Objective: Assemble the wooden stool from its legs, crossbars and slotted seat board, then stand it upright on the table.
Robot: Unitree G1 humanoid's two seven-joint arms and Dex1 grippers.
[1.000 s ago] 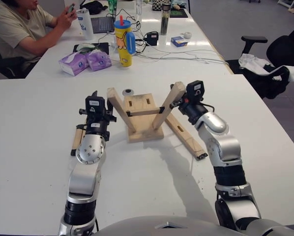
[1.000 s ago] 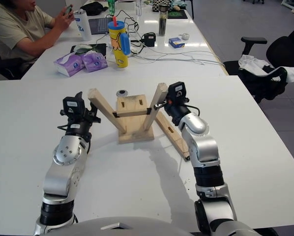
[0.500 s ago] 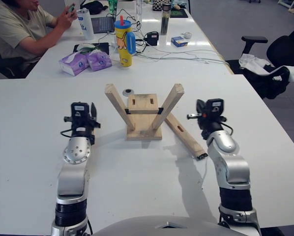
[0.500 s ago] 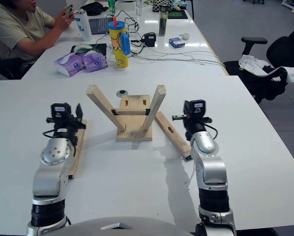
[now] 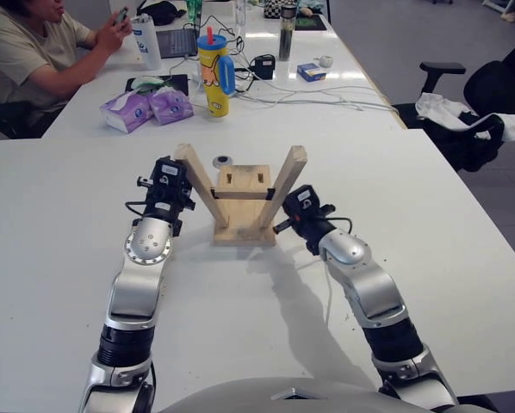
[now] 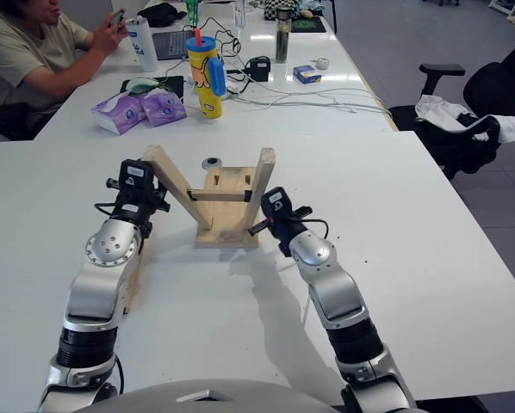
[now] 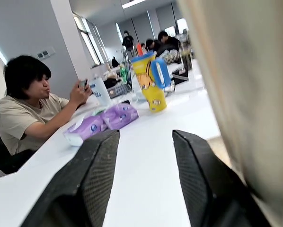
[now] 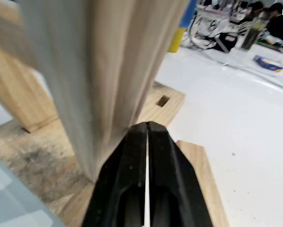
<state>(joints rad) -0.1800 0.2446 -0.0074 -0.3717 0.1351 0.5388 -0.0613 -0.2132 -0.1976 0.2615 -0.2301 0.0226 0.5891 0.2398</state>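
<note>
On table (image 5: 59, 224) centre: seat board (image 5: 240, 231) holds two legs (image 5: 286, 182) in slots; left tool (image 7: 144, 142) open, right tool (image 8: 147, 128) closed, empty.

A yellow cup (image 5: 216, 82) stands beside purple tissue packs (image 5: 168, 105).

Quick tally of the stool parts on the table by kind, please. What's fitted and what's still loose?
Board: 1
Fitted legs: 2
Crossbars: 2 (1 fitted, 1 loose)
Loose legs: 2
Total: 7
</note>
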